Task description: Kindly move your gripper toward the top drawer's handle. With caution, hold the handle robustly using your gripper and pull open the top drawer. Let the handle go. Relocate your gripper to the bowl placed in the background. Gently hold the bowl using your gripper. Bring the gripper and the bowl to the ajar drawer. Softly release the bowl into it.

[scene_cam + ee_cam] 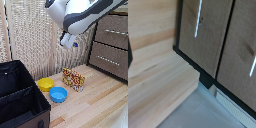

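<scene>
Brown wood-grain drawers fill the dresser (113, 44) at the exterior view's right. The top drawer (116, 30) is shut, flush with the one below it. Its handle (116, 32) is a thin silvery bar lying flat across the front. Nothing touches it.

The big white arm comes down from the top of the picture. The gripper (66, 41) hangs in the air in front of the pale woven screen (35, 35), well apart from the handle and high above the table top. The jaws are open. Nothing hangs from them.

The yellow bowl (45, 84) sits on the light wood table top. A blue bowl (58, 94) is just beside it. A small colourful box (73, 79) stands near both. A black bin (20, 97) fills the exterior view's lower left.

The wrist view shows two brown drawer fronts, each with a silvery bar, and pale wood next to them.
</scene>
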